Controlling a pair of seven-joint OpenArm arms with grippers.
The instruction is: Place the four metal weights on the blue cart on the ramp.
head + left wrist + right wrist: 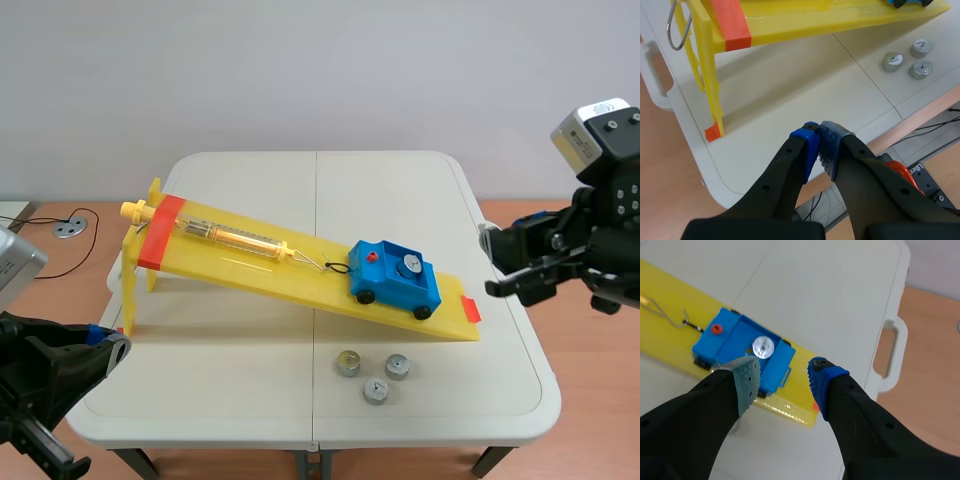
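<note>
One end effector, our left gripper (819, 137), is pinched closed on nothing at lower left; three round silver metal weights (375, 390) lie on the white table (220, 395), lower middle; farther back the blue plastic cart (385, 285), bearing a fourth weight (408, 265), rests low on the yellow ramp (240, 265); our right gripper (784, 371) hangs spread at the right edge.

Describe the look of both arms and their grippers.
The left arm and right arm are black, bulky and jointed, each carrying a silver-grey camera box. The left gripper has thick black tapering fingers with one blue and one grey dotted pad. The right gripper has one grey-green pad and one blue pad.
</note>
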